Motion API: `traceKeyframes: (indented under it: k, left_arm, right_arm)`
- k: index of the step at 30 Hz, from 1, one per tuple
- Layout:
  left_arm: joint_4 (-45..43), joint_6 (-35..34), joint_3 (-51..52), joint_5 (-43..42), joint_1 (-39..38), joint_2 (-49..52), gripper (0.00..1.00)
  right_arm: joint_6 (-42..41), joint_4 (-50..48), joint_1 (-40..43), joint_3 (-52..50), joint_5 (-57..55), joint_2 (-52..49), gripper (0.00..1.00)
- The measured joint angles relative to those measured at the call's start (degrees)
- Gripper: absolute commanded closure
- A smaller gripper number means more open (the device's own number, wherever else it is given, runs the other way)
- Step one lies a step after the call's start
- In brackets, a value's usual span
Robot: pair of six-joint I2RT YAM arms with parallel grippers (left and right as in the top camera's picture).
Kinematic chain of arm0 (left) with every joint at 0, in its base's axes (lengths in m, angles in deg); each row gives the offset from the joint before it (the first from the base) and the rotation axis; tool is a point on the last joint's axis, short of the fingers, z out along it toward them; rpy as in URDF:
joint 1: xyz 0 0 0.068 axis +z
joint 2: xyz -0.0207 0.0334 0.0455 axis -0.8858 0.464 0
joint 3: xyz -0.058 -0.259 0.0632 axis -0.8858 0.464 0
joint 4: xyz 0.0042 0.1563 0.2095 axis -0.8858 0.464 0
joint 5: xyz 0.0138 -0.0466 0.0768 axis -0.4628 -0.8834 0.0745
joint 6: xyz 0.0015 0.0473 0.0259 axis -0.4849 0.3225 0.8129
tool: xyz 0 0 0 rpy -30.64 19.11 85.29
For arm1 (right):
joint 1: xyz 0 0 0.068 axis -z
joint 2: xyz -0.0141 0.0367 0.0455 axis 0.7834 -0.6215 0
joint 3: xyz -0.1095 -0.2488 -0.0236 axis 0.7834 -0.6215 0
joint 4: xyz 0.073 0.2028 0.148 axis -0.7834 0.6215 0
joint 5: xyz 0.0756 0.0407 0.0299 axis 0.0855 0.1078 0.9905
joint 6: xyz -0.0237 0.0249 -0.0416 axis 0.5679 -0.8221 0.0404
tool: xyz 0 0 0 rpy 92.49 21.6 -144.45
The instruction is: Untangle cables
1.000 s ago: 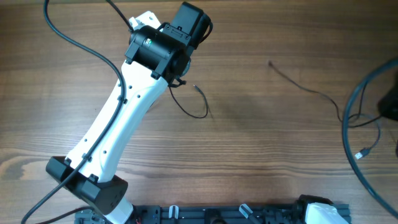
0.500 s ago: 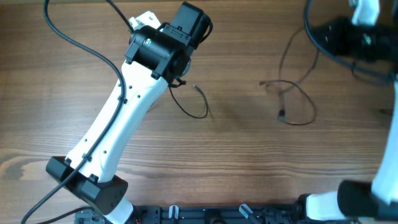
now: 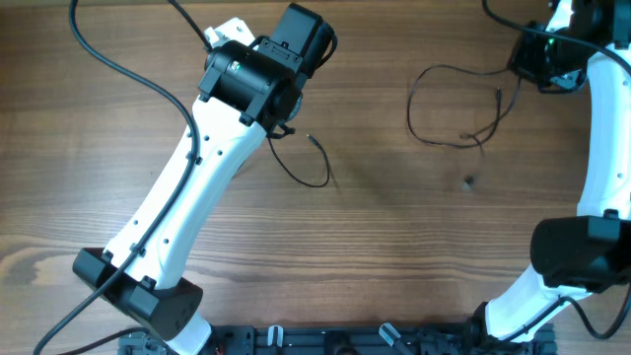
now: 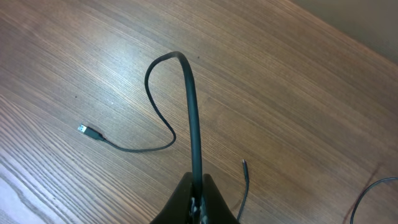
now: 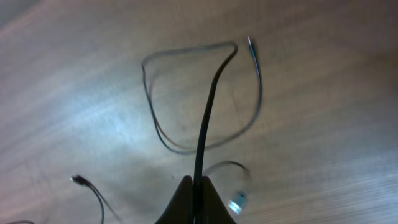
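On the wooden bench the two black cables lie well apart, each gripped by one arm. The left arm reaches from the near left corner toward the far middle. Its left hand is clenched on the first cable, fingers pressed together with the cord pinched between them. In the left wrist view this cord rises from the fingers, bends sharply at the top, then curves down onto the wood and ends in a USB plug. From overhead, its loose part makes a small hook just right of the arm. The right arm stands along the right edge, and its right hand is likewise clenched, grasping the second cable. That cord climbs from the fingers to a tight bend, then sweeps round in one open loop; the view is blurred, so its end is hard to make out. Overhead, the loop lies on the far right part of the bench, left of the right hand.
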Motion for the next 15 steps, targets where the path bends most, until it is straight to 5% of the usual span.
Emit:
traceKeyframes:
  k: [8,15]
  left_arm:
    - [0.07,0.0,0.0,0.0,0.0,0.0,0.96]
    - [0.39,0.0,0.0,0.0,0.0,0.0,0.96]
  right_arm:
    - [2.16,0.11,-5.46,-3.96,0.26,-0.09,0.95]
    - [5.73,-26.32,-7.02,-21.66,0.04,-0.46,0.89]
